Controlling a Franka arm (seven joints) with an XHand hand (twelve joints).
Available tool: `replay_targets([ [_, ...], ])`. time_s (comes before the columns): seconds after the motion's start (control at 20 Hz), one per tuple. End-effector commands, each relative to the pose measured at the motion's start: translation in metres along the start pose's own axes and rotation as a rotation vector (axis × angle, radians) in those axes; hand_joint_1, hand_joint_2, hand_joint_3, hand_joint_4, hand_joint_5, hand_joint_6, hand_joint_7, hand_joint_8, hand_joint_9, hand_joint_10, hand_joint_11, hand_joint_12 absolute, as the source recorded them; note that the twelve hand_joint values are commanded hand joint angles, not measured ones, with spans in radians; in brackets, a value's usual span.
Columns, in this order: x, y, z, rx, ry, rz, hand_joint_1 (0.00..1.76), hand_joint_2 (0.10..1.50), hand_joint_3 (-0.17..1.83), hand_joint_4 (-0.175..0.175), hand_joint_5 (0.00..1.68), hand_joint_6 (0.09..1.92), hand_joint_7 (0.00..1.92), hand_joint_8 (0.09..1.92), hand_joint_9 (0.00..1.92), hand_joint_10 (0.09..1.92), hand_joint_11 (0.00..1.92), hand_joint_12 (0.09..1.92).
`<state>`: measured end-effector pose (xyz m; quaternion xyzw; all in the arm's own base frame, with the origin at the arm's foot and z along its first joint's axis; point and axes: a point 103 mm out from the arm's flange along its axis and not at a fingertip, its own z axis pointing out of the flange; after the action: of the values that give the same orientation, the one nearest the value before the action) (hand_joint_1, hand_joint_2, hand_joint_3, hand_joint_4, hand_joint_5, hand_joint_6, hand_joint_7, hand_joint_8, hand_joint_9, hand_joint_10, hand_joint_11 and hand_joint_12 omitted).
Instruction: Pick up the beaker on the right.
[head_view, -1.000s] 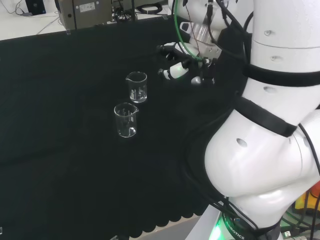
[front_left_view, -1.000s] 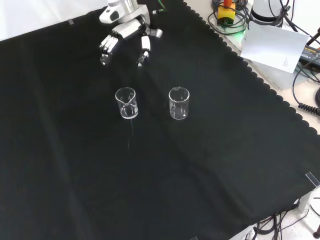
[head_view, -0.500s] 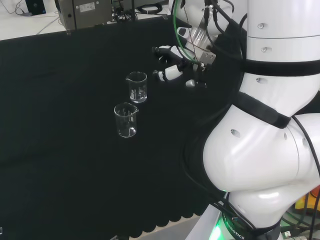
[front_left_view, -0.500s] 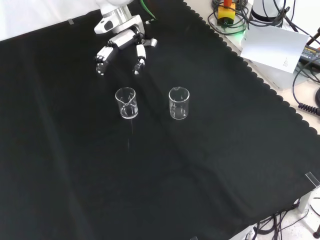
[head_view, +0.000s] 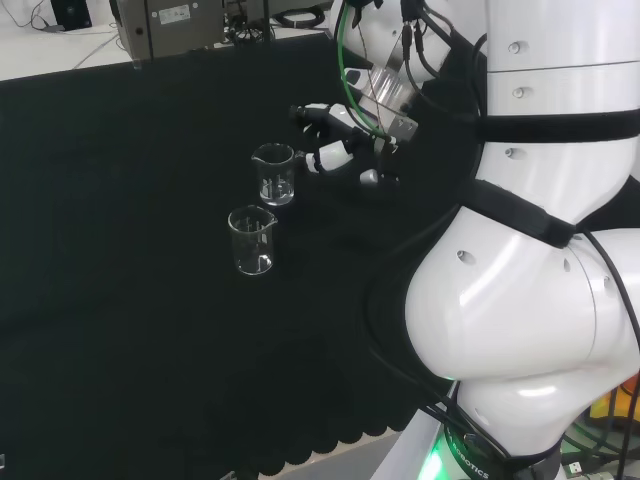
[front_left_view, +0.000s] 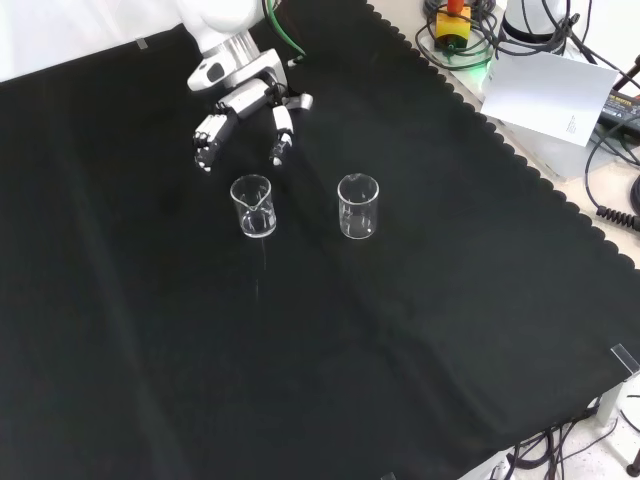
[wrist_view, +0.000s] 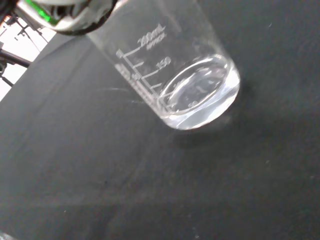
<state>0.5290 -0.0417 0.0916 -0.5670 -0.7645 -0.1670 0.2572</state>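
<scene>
Fingers (front_left_view: 207, 140) of the hand (front_left_view: 243, 100) are spread apart, holding nothing. Two glass beakers stand on the black cloth (front_left_view: 400, 330). One beaker (front_left_view: 253, 205) sits just past the fingertips. The other beaker (front_left_view: 358, 207) stands off to the side. The hand might bump the near glass and tip it over, or grab the wrong one.

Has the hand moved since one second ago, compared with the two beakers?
Yes. In the front view the hand has come down toward the left beaker, which stands where it stood.
</scene>
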Motion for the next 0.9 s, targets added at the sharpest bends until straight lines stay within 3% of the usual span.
replay_targets([
  [0.05, 0.003, 0.007, 0.012, 0.003, 0.041, -0.018, 0.8, 0.55, 0.64, -0.049, 0.35, 0.09, 0.23, 0.67, 0.44, 0.64, 0.18, 1.38],
  [0.3, 0.002, 0.013, 0.02, -0.018, 0.096, -0.014, 0.84, 0.54, 0.64, -0.053, 0.38, 0.09, 0.25, 0.68, 0.44, 0.63, 0.18, 1.38],
  [0.4, 0.002, 0.016, 0.024, -0.007, 0.122, -0.035, 0.86, 0.53, 0.64, -0.056, 0.39, 0.09, 0.23, 0.68, 0.4, 0.63, 0.16, 1.38],
  [0.9, 0.007, 0.026, 0.04, 0.012, 0.146, -0.059, 0.9, 0.51, 0.68, -0.06, 0.4, 0.09, 0.2, 0.69, 0.32, 0.63, 0.06, 1.39],
])
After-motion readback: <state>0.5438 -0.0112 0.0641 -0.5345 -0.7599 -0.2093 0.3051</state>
